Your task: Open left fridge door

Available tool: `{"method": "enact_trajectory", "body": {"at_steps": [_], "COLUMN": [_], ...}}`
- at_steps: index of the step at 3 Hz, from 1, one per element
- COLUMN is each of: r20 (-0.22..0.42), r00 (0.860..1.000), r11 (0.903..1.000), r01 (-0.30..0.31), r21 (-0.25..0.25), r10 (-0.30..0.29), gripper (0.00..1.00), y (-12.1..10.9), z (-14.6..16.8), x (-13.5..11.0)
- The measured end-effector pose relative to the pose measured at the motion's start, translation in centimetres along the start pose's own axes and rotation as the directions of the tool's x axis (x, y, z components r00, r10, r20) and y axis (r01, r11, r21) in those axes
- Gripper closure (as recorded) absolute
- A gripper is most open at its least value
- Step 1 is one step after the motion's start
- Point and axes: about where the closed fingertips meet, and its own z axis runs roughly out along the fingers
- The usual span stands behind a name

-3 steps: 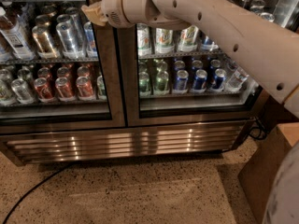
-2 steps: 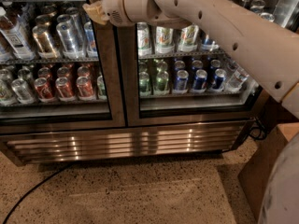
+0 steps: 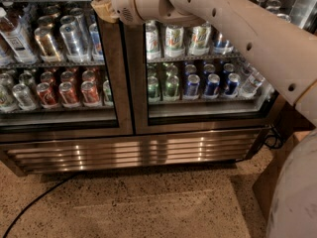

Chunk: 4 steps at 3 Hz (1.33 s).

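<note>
The fridge [image 3: 133, 150] fills the view, a two-door steel cooler with a louvred grille along its base. The left fridge door [image 3: 111, 73] is a glass pane in a dark-edged steel frame, with red and silver cans [image 3: 69, 90] behind it. It stands closed, flush with the right door [image 3: 208, 118], which shows green and blue cans. My beige arm reaches in from the right across the top. My gripper [image 3: 102, 6] is at the upper right edge of the left door's frame, next to the centre post. Its tips are partly hidden against the frame.
A black cable [image 3: 34, 205] runs over the speckled floor at the lower left. More cable [image 3: 270, 140] lies at the fridge's lower right corner. A brown box [image 3: 277, 177] stands at the right. My robot's pale body [image 3: 297, 202] fills the lower right corner.
My gripper has shifted slightly, staying level, at the left door's right edge. The door has not moved.
</note>
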Motion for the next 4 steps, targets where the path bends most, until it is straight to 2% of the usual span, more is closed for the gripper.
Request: {"method": "enact_trajectory", "body": {"at_steps": [4], "r20": [0.011], "r00": [1.000], "r11": [0.9989], "r01": [-0.027], "r21": [-0.038], "r10": [0.027], "gripper": [1.00], "y": [0.03], "z": [0.03], "x": [-0.21]}}
